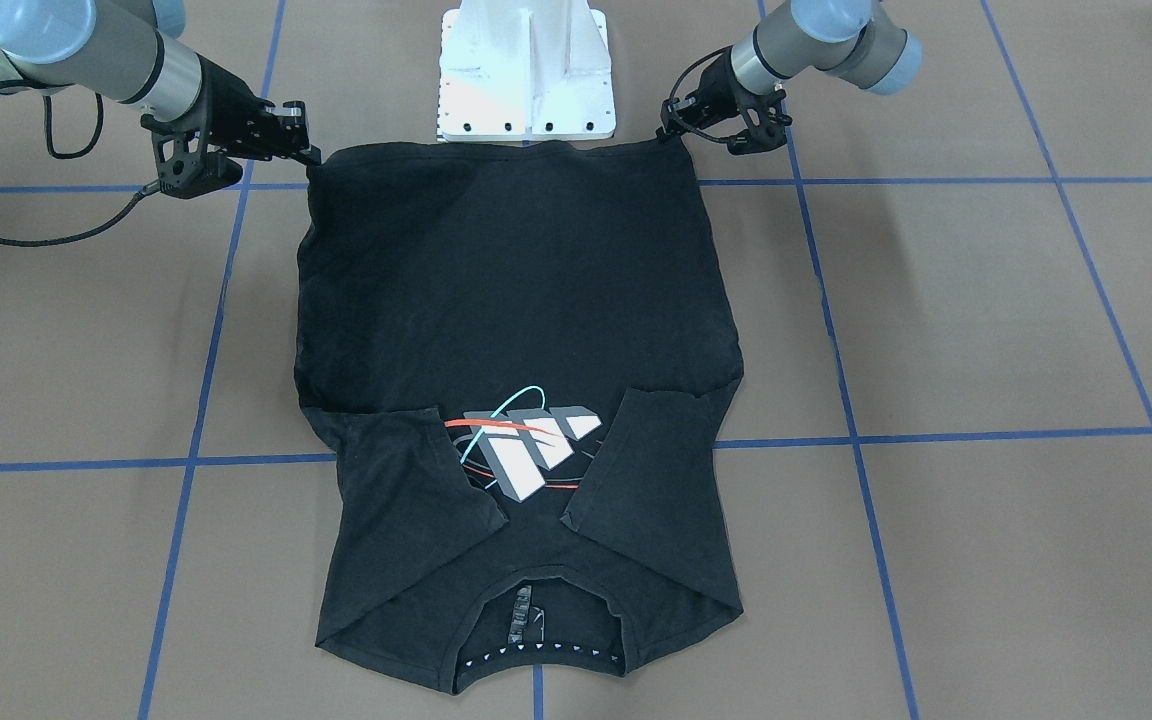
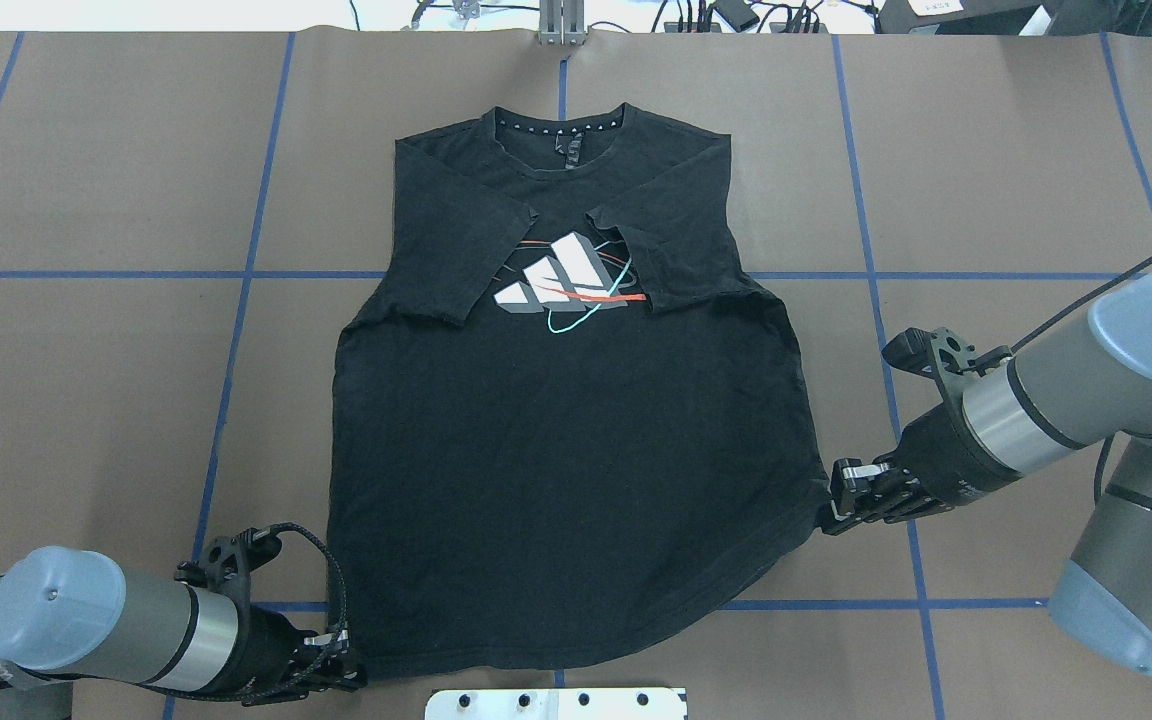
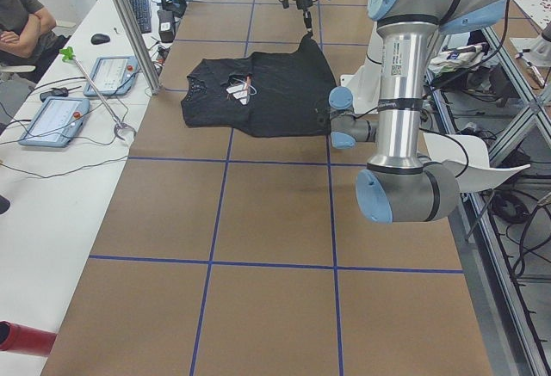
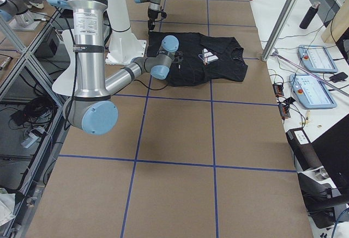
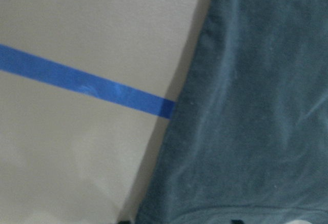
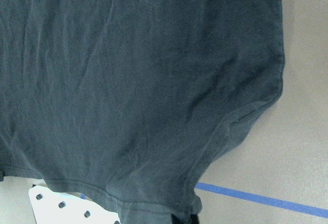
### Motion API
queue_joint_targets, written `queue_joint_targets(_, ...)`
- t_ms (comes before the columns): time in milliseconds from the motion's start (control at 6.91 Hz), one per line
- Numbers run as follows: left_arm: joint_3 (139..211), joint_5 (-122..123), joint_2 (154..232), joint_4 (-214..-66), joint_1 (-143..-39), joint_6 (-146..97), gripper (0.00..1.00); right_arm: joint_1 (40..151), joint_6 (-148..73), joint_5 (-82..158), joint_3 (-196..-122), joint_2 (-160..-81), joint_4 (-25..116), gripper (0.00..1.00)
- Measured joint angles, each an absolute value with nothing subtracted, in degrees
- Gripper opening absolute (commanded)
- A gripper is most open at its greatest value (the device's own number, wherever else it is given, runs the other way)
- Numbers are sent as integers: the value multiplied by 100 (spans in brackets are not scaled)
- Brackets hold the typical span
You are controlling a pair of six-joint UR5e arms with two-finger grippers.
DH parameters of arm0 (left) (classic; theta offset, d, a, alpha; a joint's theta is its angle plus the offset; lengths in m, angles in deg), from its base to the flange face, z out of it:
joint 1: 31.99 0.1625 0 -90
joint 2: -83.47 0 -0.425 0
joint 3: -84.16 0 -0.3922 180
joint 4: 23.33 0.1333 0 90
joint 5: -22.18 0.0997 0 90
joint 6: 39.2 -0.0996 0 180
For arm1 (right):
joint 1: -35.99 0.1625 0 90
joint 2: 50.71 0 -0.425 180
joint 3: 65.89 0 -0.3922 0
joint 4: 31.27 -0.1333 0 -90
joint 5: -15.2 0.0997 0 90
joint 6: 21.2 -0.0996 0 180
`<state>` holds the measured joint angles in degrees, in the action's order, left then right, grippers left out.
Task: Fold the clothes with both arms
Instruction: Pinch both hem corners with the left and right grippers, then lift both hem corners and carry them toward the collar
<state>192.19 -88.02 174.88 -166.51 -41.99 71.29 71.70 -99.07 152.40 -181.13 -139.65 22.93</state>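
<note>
Brown table holds the T-shirt, one hem corner pinched in the closed right gripper, the left gripper still closing on the other.

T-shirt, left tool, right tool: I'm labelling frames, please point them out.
T-shirt [image 2: 566, 450], overhead view, plain black middle.
left tool [image 2: 348, 678], overhead view, between fingertips at hem corner.
right tool [image 2: 831, 512], overhead view, between fingertips at hem corner.
</note>
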Motion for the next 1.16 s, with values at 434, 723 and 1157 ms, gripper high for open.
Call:
queue_joint_targets(434, 19268, -8819, 17486, -16653, -4271, 7128, 0, 7208, -9908, 15284, -18112, -13960, 2287, 0)
queue_joint_targets(723, 19541, -8867, 17426, -16658, -4437, 7108, 0, 7430, -9913, 15702, -18143, -13985, 2285, 0)
queue_joint_targets(1157, 20204, -9371, 17173, -16665, -4692, 7037, 0, 7950, -10021, 17124, -18261, -14192, 2016, 0)
